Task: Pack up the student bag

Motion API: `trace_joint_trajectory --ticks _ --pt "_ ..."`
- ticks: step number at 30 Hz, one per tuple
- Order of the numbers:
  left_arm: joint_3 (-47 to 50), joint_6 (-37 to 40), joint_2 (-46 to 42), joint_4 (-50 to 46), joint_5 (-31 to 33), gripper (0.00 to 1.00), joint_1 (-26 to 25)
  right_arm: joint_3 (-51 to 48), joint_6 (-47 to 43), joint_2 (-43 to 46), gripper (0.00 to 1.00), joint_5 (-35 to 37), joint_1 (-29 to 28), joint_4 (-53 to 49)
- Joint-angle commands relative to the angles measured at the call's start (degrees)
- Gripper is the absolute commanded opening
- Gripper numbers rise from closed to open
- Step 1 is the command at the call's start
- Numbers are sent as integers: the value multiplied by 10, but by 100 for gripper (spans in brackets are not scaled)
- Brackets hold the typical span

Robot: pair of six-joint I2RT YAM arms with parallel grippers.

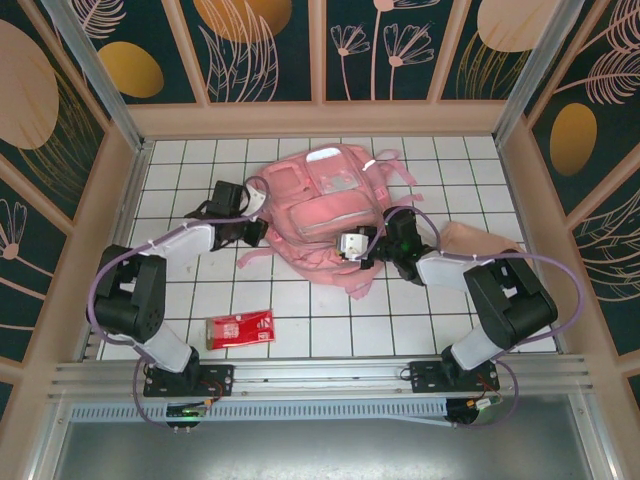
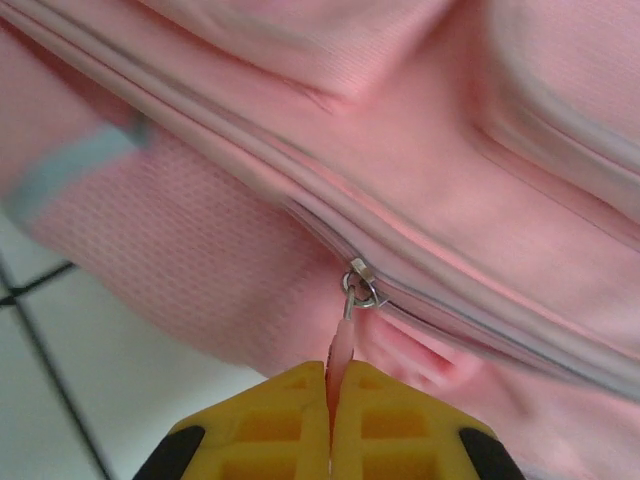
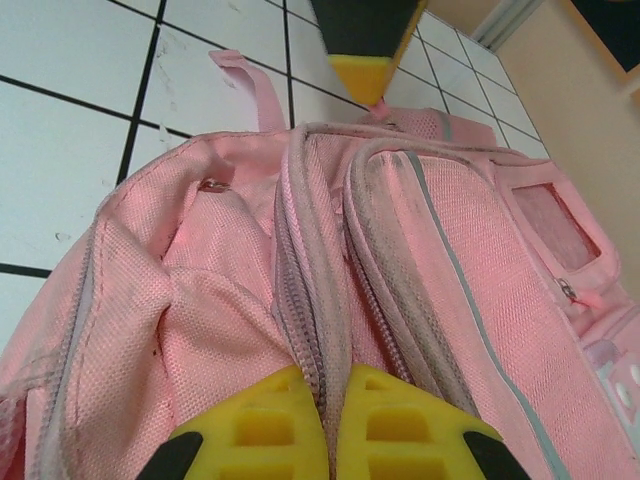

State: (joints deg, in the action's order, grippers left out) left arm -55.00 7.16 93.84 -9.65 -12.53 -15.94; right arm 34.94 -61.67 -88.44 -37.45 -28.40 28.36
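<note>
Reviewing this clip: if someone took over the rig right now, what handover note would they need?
Left pincer: shut on the pink zip pull of the student bag.
Right pincer: shut on the bag's zip seam.
Bag lies mid-table; red packet loose on the tiles by the left arm.
Done: both grips set. Left: open the zip, probably load the packet.

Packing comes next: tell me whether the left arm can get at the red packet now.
Probably, but not at once: the left gripper is shut on the student bag's zipper pull and must release first. The red packet lies alone on open tiles near that arm's base.
</note>
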Motion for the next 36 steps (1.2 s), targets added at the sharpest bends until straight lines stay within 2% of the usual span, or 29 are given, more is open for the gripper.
trace_joint_trajectory --ticks 1,5,7,8,10,11,13,15,17,19,20,22,24,25,27,29,31,36 --pt "-50 -39 39 15 150 0 68 -5 -18 36 0 -8 4 -20" --pt "-108 -43 115 24 154 0 85 -8 -20 53 0 -13 -11 -32" --pt "-128 -31 133 24 129 0 85 -7 10 60 0 -11 -20 -21" --pt "-130 -25 131 27 105 6 85 -4 31 62 0 -10 -23 -14" --pt "-111 11 96 45 22 28 84 -10 98 71 24 -6 -26 35" --pt "-90 27 67 65 -14 34 84 -17 130 77 34 -1 -26 63" --pt "-37 104 -9 97 -125 39 82 -34 184 99 46 19 -26 115" --pt "10 201 -67 102 -211 47 69 -47 245 126 53 75 -26 154" --pt "22 252 -94 86 -201 57 33 -61 318 160 70 146 -26 185" --pt "-3 282 -86 42 -175 57 -8 -69 412 198 98 245 -24 200" --pt "-25 288 -75 23 -163 57 -27 -64 475 218 99 321 -22 188" --pt "-38 290 -54 19 -133 57 -65 -30 590 252 99 490 -19 101" --pt "-40 324 -35 19 -123 58 -104 36 708 270 99 622 3 -80" --pt "-39 336 -26 23 -114 59 -120 59 758 270 99 645 20 -158" --pt "-46 342 -2 32 -79 59 -148 98 832 258 99 630 70 -289" --pt "-56 326 23 46 -38 60 -161 120 854 243 99 584 103 -366" --pt "-70 316 40 53 -9 60 -171 122 857 236 98 567 107 -404" --pt "-81 332 75 70 13 62 -186 98 857 237 95 493 108 -422"
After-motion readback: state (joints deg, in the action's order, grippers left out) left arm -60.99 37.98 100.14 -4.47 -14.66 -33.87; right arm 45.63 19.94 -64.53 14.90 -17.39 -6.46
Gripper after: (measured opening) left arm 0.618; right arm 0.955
